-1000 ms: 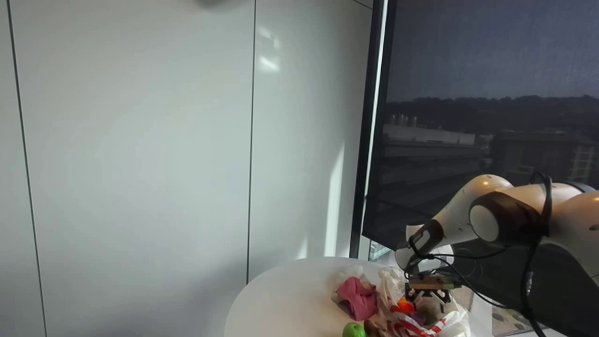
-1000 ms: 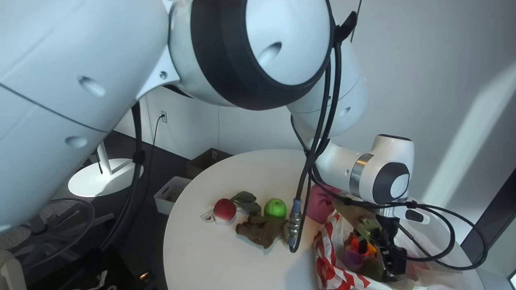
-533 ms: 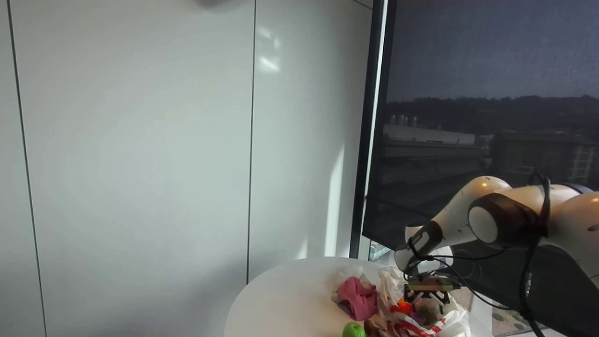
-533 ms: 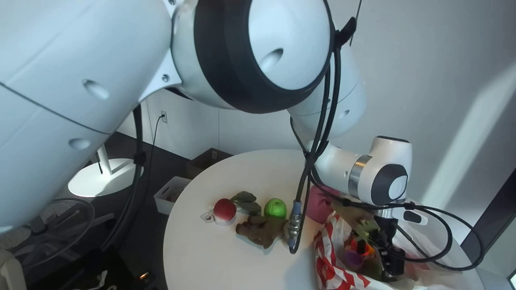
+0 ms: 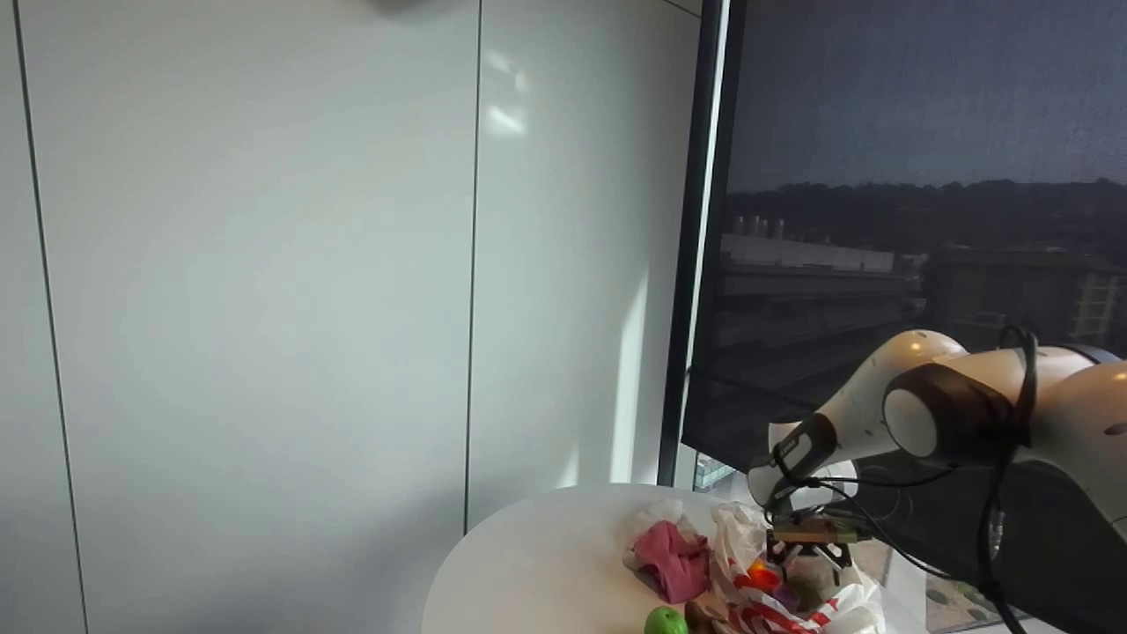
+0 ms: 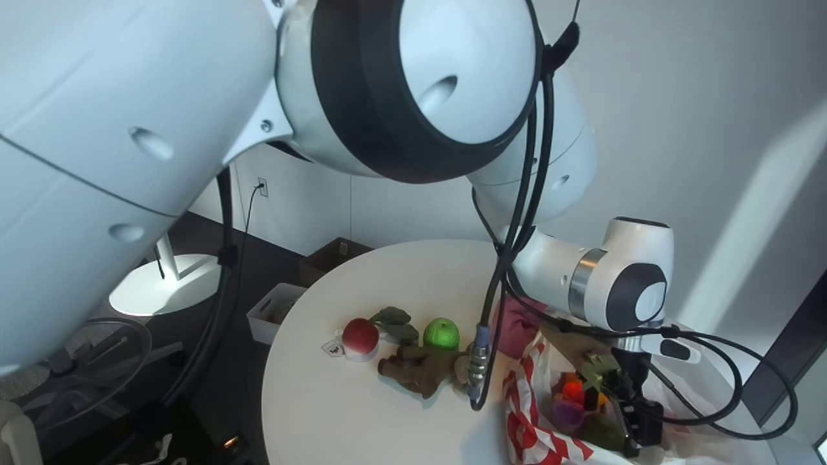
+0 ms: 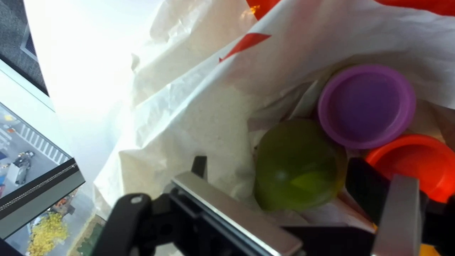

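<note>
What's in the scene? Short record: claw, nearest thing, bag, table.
Claw: open, nothing gripped, at the mouth of the striped bag
Nearest: green round thing, seen between the open jaws
Contact: cannot tell
Also in bag: purple cup, orange-red cup
On table: red round item, bright green fruit, brown lumpy item
Beside bag: pink cloth
</note>
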`<control>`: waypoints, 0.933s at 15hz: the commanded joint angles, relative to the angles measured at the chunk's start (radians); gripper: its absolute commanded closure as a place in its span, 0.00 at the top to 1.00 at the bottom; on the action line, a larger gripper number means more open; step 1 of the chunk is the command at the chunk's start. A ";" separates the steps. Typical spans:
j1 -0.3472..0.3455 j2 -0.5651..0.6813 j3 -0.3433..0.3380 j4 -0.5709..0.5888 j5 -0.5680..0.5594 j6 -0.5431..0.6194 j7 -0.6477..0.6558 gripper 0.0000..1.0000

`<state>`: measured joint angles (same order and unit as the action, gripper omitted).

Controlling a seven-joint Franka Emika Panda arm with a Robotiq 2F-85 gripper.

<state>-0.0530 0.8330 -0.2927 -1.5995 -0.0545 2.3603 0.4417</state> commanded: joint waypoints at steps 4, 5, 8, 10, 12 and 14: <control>-0.001 0.050 -0.004 0.055 -0.008 0.002 0.024 1.00; 0.000 0.056 -0.004 0.058 -0.008 0.005 0.024 1.00; 0.006 0.078 -0.012 0.071 -0.016 0.019 0.031 1.00; 0.003 0.091 -0.012 0.080 -0.017 0.019 0.026 0.75; 0.001 0.095 -0.009 0.083 -0.014 0.017 0.021 0.66; -0.001 0.090 -0.007 0.085 -0.011 0.013 0.018 0.49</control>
<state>-0.0538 0.9031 -0.2931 -1.5454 -0.0583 2.3675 0.4495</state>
